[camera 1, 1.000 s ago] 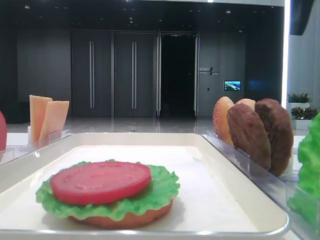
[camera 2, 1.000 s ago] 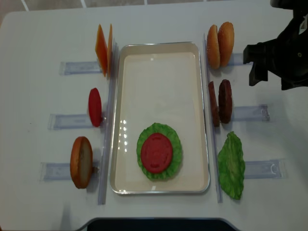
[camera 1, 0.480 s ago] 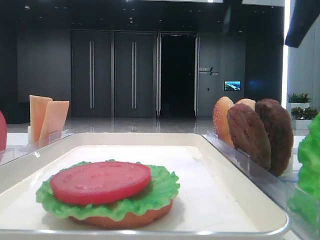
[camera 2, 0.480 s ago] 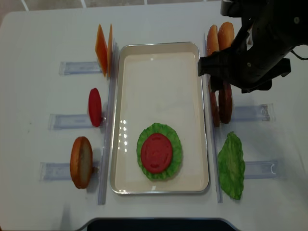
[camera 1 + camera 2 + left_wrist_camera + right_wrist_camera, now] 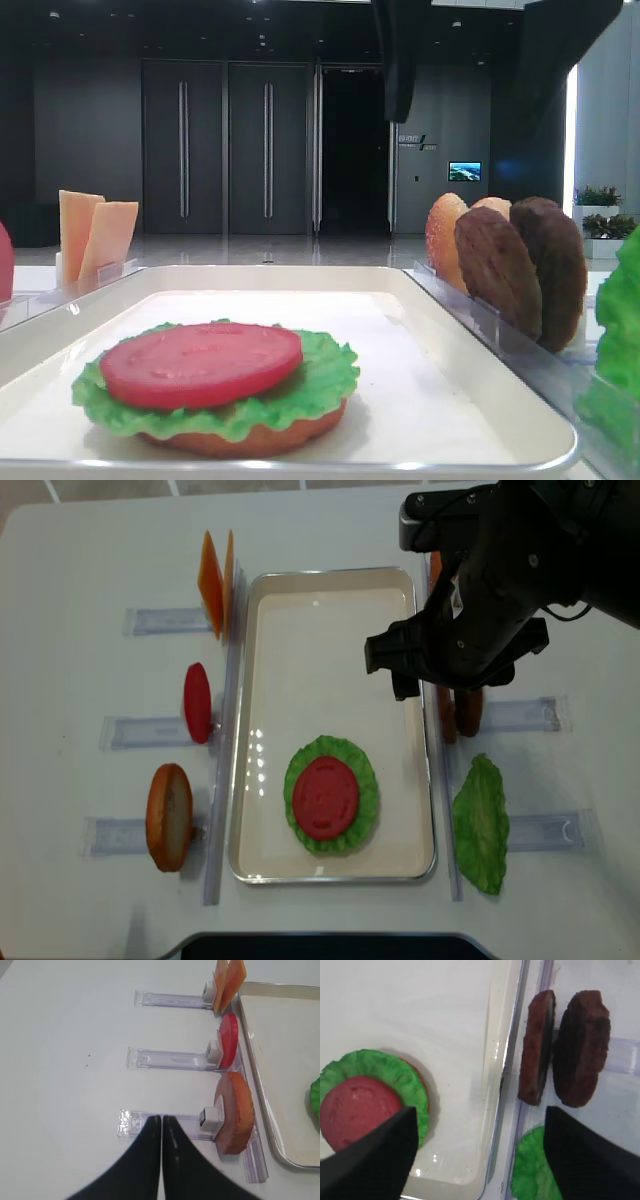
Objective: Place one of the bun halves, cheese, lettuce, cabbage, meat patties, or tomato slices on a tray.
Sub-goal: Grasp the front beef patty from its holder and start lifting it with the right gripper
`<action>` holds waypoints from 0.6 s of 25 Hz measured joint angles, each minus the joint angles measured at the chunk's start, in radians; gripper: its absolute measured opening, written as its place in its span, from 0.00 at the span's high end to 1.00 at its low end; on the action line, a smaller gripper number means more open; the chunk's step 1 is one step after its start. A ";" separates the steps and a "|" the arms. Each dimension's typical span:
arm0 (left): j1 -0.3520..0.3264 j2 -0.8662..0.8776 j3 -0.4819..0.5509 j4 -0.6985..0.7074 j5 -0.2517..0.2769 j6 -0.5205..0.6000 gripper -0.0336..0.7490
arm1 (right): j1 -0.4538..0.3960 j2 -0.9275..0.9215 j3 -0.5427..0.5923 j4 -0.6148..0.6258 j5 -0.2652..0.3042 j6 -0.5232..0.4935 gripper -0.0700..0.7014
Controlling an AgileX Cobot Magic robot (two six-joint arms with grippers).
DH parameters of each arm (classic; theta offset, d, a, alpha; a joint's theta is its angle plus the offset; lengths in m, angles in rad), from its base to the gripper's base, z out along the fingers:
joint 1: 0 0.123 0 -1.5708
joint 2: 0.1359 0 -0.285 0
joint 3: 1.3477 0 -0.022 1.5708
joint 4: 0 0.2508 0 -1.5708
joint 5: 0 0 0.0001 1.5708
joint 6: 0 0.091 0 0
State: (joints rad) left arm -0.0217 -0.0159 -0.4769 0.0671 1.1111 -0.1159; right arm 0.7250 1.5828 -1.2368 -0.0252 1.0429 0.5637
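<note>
The right pincer (image 5: 432, 670) has moved in above the meat patties (image 5: 563, 1050) beside the tray (image 5: 330, 600), spread wide; they look stiff, best pinched by their flat sides.

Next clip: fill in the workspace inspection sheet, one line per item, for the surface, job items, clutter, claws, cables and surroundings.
Surface: white table, bare apart from the racks and food.
Job's things: tray holds a stack of bun, lettuce and tomato slice; two meat patties stand on edge in the rack beside it; cheese, a spare tomato slice, a bun half and a lettuce leaf wait in the clear racks.
Clutter: nothing seen.
Claws: right claw open, above the tray edge near the patties; left claw shut, over bare table.
Cables: a thin black one loops along the right arm, near the claw.
Surroundings: dark hall with tall doors behind.
</note>
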 joint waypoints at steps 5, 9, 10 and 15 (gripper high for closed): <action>0.000 0.000 0.000 0.000 0.000 0.000 0.96 | 0.000 0.026 0.000 -0.028 -0.036 -0.001 0.23; 0.000 0.000 0.000 0.000 0.000 0.000 0.96 | 0.000 0.040 0.000 -0.028 -0.057 -0.001 0.23; 0.000 0.000 0.000 0.000 0.000 0.000 0.96 | 0.000 0.045 0.000 -0.028 -0.057 -0.001 0.23; 0.000 0.000 0.000 0.000 0.000 0.000 0.96 | 0.000 0.075 0.000 -0.028 -0.057 -0.001 0.23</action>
State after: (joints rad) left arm -0.0217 -0.0159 -0.4769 0.0671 1.1111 -0.1159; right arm 0.7250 1.6581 -1.2368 -0.0536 0.9859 0.5627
